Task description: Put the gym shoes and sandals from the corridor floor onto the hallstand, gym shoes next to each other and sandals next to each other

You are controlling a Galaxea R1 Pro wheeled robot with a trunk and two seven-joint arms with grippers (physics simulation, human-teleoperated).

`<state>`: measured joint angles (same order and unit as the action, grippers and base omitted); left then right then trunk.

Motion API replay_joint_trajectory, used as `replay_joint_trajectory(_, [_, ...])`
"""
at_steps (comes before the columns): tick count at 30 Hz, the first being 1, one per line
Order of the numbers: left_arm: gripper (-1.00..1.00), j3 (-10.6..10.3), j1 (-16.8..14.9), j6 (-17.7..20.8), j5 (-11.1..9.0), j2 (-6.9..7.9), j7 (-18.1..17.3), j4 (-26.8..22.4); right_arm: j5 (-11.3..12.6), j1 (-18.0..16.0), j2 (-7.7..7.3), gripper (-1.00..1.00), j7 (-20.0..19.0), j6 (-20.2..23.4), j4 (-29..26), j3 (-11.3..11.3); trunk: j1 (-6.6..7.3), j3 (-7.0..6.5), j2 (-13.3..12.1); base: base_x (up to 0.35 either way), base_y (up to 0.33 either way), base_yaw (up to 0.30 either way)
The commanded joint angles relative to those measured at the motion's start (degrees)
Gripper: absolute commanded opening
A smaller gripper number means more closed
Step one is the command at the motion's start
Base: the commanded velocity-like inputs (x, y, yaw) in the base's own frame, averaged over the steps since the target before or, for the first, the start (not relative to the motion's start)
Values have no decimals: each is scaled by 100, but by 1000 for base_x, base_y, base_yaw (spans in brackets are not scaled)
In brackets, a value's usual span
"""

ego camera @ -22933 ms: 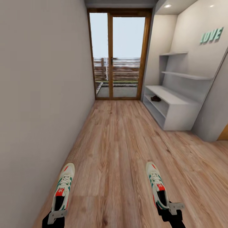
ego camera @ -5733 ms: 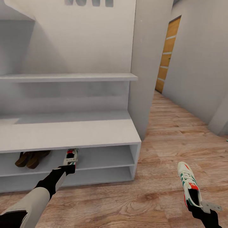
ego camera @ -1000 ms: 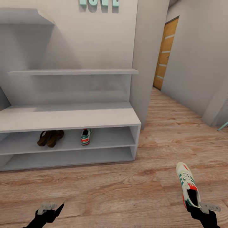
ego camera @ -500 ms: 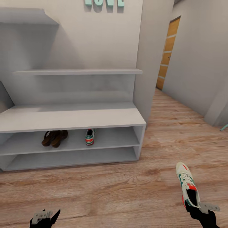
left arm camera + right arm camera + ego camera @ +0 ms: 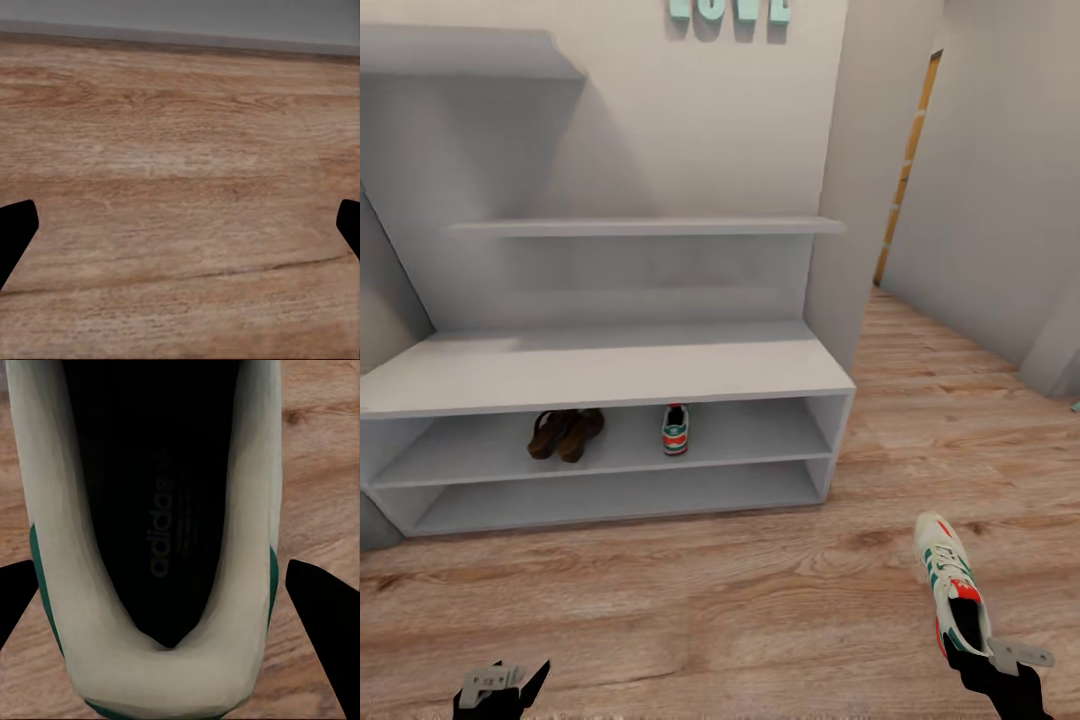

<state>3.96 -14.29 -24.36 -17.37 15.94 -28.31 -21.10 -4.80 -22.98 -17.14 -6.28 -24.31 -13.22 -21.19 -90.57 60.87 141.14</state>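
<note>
Right pincer (image 5: pixel 972 640) grips gym shoe (image 5: pixel 952 585) — left pincer (image 5: pixel 505 678) empty.

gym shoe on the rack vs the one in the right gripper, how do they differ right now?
The shelved gym shoe rests on the hallstand upper low shelf, right of the sandals; the held gym shoe is gripped at its heel by the right gripper, above the corridor floor. The shelved one shows its heel; the held one points toward the rack. Both are white with green stripes and red accents.
</note>
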Motion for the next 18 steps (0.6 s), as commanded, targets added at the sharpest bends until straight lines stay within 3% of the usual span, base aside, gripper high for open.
replay_joint_trajectory(1, [100, 17, -4, 11, -47, -2, -56, 9, -48, -5, 0, -100, -29, -22, 4, -52, 3, 5, 2, -192, 262, 0])
replay_joint_trajectory(10, [100, 17, -4, 16, -47, 2, -52, 9, -48, -5, 0, -100, -31, -22, 4, -52, 3, 5, 2, -217, 250, 0])
replay_joint_trajectory(18, [100, 13, -4, 19, -47, -7, -52, 9, -42, -5, 0, -100, -31, -21, 4, -52, 3, 5, 2, -118, 233, 0])
